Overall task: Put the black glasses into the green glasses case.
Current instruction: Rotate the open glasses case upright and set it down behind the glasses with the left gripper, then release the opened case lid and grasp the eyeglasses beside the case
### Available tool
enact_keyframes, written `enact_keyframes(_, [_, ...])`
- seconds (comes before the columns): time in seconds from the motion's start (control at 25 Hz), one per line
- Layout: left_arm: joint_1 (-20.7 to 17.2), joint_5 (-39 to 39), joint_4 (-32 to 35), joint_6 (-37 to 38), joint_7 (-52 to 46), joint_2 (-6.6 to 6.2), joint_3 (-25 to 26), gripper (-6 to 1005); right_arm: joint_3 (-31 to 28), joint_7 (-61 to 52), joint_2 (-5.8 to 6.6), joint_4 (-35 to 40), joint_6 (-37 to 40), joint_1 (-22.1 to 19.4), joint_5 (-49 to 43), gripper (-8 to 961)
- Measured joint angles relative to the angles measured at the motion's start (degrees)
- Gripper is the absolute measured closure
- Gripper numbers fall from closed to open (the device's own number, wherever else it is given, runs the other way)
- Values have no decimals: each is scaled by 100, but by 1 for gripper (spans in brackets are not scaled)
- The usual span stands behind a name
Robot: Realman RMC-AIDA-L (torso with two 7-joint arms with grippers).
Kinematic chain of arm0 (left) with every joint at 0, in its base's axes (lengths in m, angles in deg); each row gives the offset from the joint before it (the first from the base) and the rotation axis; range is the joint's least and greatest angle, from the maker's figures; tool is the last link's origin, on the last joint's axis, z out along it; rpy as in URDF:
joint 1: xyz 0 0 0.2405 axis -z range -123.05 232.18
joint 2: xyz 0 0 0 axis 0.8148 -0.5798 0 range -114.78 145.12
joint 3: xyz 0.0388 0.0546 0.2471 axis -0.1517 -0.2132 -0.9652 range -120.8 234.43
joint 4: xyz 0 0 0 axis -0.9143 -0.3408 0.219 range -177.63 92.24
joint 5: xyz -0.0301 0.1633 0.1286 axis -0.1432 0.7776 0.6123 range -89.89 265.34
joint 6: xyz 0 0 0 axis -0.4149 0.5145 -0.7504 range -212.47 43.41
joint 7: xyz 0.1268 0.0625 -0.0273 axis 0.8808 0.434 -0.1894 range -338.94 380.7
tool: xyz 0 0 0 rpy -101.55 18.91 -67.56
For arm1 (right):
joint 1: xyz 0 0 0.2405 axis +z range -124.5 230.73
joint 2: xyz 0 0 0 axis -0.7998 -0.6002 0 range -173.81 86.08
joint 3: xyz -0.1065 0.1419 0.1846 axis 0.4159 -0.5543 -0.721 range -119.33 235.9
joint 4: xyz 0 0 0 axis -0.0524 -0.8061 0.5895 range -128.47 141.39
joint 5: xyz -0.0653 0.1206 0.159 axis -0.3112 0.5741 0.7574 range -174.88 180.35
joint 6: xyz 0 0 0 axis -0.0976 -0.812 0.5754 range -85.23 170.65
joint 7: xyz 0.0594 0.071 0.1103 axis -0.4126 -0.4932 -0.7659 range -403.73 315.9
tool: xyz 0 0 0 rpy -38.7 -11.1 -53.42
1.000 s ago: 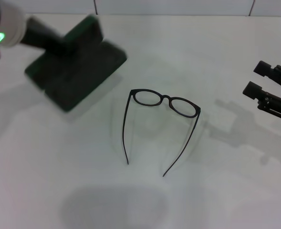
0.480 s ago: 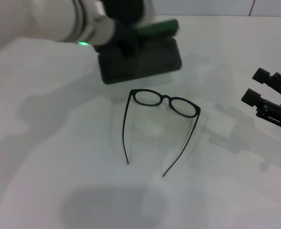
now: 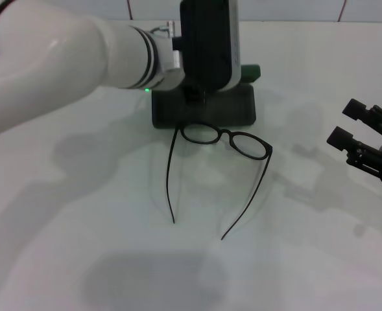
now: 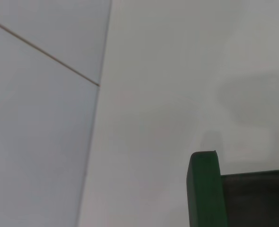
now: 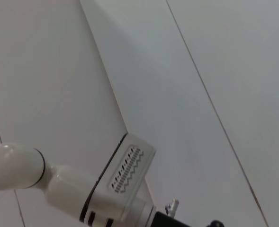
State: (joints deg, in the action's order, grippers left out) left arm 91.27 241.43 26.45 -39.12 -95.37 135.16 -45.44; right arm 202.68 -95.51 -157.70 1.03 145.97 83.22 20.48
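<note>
Head view: left gripper [image 3: 200, 97] on green glasses case [image 3: 203, 109], jaws hidden; right gripper [image 3: 354, 126] jaws apart, empty.

Green glasses case [image 3: 207, 107]: hard shell, matt dark green outside; the inside looks darker, dull, possibly soft-lined.

Black glasses [image 3: 222, 139]: thin black frame with slight sheen, clear lenses; metal or plastic not distinguishable.

Table [image 3: 294, 259]: smooth white surface, faintly reflective.

Left arm [image 3: 61, 52]: glossy white plastic shell; wrist block above the case is smooth black.

Right gripper [image 3: 354, 128]: matt black, hard fingers [image 3: 341, 137].
</note>
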Motion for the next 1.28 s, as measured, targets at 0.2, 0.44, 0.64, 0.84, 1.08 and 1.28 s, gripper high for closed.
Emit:
enact_keyframes(0.2, [-26, -29, -80, 40, -130, 24, -280, 804, 0, 9, 1, -2, -10, -5, 0, 125])
enact_keyframes(0.44, [-17, 39, -87, 62, -435, 23, -405, 806, 0, 18, -6, -28, -17, 2, 4, 125])
enact_keyframes(0.64, [2, 176, -113, 65, -670, 26, -448, 808, 0, 27, 10, -32, -8, -65, 64, 126])
enact_keyframes(0.84, [9, 288, -85, 65, -721, 26, -538, 788, 0, 27, 13, -39, -5, -106, 112, 126])
enact_keyframes(1.08, [-12, 258, 217, 231, -772, 28, -555, 587, 15, 27, -6, -40, -14, -119, 101, 127])
enact_keyframes(1.28, [-95, 201, 1158, 994, -1280, 10, -318, 546, 78, -88, 132, -41, -148, 12, -148, 127])
